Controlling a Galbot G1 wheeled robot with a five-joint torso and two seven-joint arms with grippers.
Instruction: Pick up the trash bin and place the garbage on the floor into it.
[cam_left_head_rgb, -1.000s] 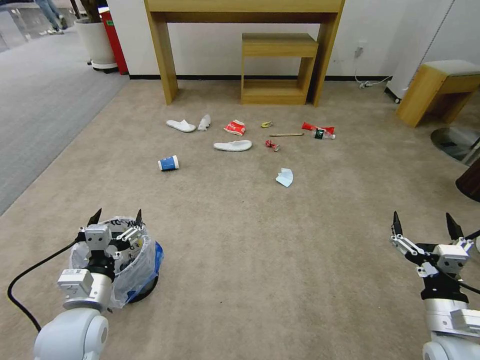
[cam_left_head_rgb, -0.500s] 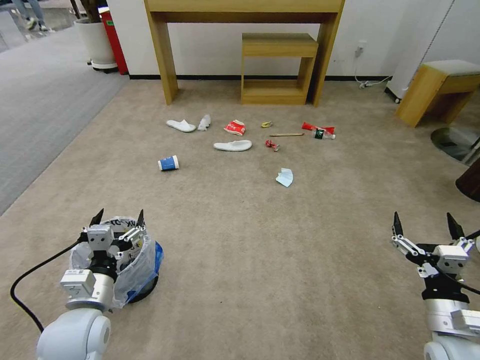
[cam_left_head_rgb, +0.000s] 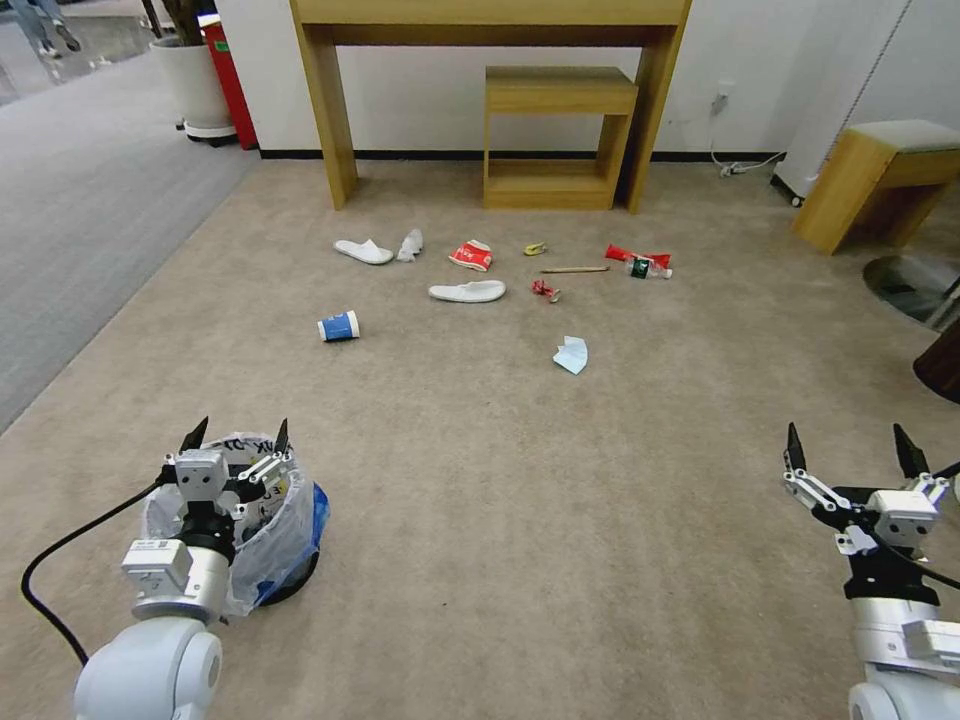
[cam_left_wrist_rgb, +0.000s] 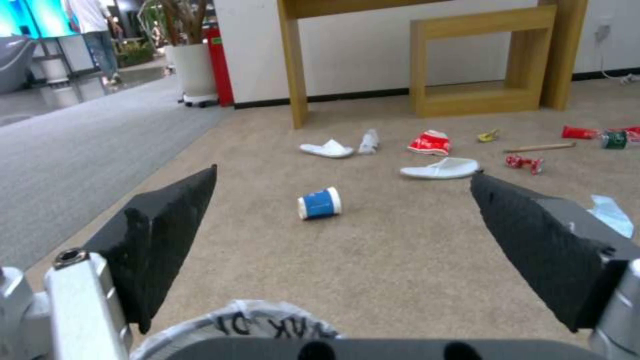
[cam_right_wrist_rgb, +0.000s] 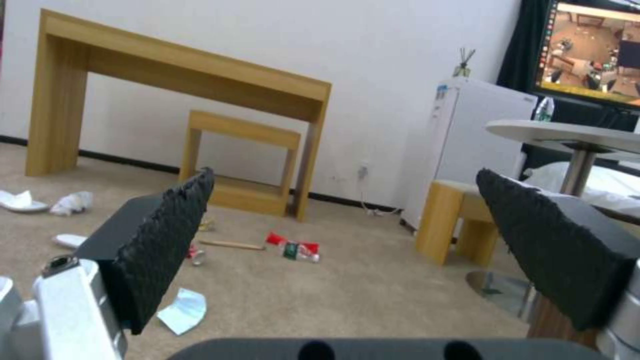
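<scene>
Left gripper (cam_left_head_rgb: 236, 436) and right gripper (cam_left_head_rgb: 851, 448) hover, jaws spread.

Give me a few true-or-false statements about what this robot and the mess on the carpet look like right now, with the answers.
1. The left gripper is open above the trash bin. True.
2. The blue-white paper cup stands upright. False: it lies on its side on the floor.
3. The right gripper holds the pale blue mask. False: it is open and empty, and the mask lies on the carpet.
4. Two white slippers lie apart on the carpet. True.
5. The trash bin is lined with a clear plastic bag. True.
</scene>
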